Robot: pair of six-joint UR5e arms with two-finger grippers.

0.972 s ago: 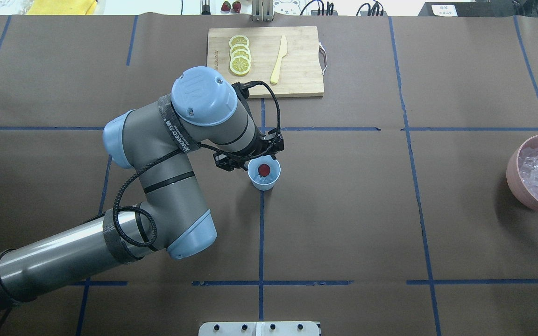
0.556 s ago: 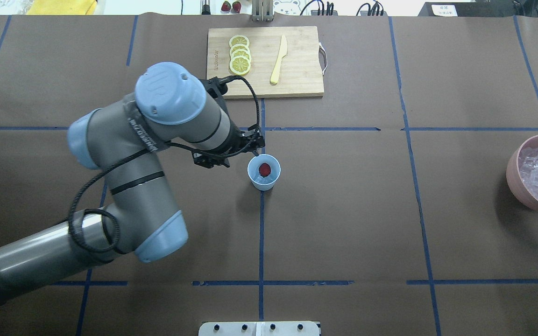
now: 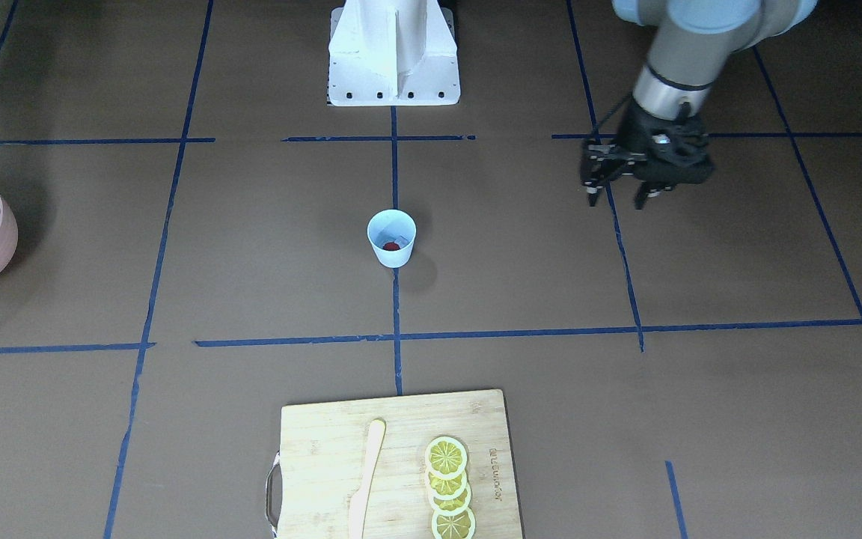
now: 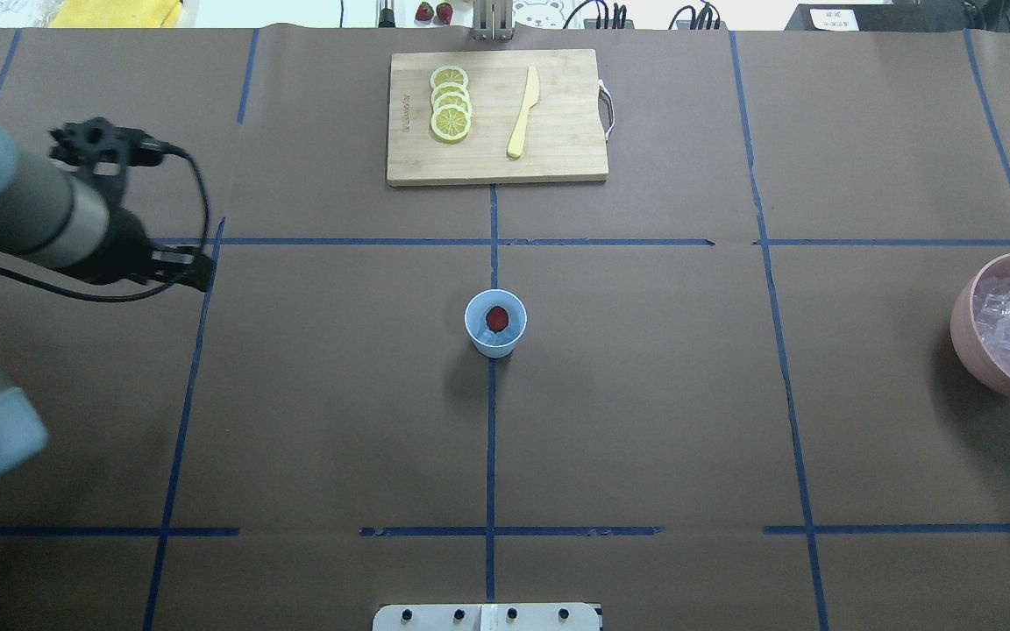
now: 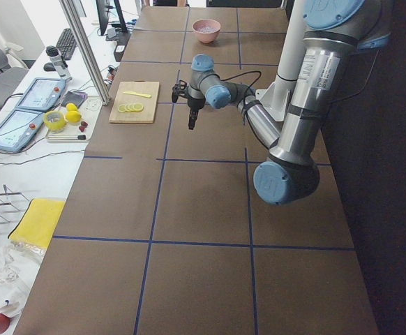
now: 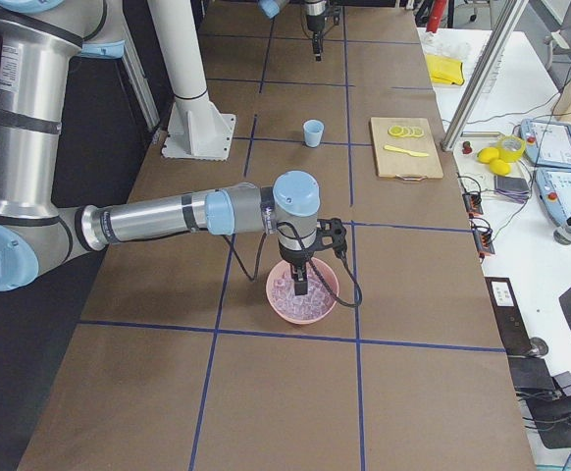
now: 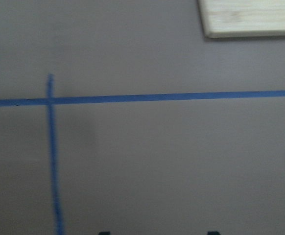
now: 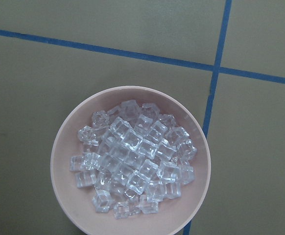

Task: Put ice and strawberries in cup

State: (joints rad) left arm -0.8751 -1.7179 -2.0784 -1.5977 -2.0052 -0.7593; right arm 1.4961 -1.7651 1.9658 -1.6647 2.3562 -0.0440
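The pale blue cup [image 4: 495, 337] stands at the table's centre and also shows in the front view [image 3: 391, 253]. A tiny red strawberry [image 4: 496, 318] lies inside it, with a pale glint beside it. My left gripper [image 3: 616, 199] is open and empty, hovering well off to the robot's left of the cup. The ice [image 8: 132, 161] is a heap of clear cubes in the pink bowl [image 8: 59, 161] at the robot's right [image 4: 965, 333]. My right gripper [image 6: 300, 285] hangs just over that bowl; I cannot tell whether it is open or shut.
A wooden cutting board [image 4: 558, 131] lies at the far middle with lemon slices [image 4: 451, 109] and a pale wooden knife [image 4: 524, 112]. Two more red berries [image 4: 433, 12] lie beyond the table's far edge.
My left arm has swung away from the cup far to the robot's left. The cup and the berry in it have not moved.
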